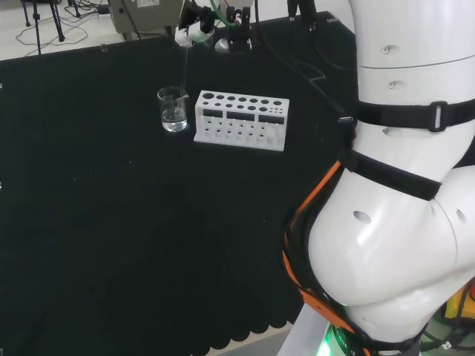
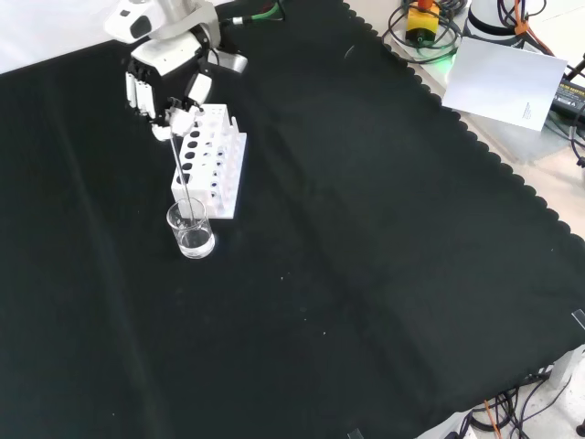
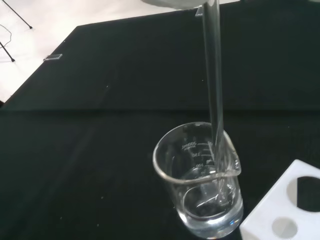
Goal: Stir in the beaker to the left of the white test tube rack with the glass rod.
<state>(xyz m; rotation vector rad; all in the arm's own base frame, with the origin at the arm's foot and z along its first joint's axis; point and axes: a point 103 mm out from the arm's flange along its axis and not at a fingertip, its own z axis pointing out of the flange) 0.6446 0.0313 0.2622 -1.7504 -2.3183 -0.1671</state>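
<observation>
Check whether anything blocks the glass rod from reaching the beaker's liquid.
Nothing visible does. The hand holds the glass rod, whose lower end is already inside the beaker, beside the white test tube rack.

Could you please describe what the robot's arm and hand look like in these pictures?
The arm is built of big, rounded, glossy white links, with black straps buckled round them and an orange cable running along the lower link's edge. The hand is black and white, with white fingers on a dark palm, and green and black cables trail behind its wrist.
</observation>
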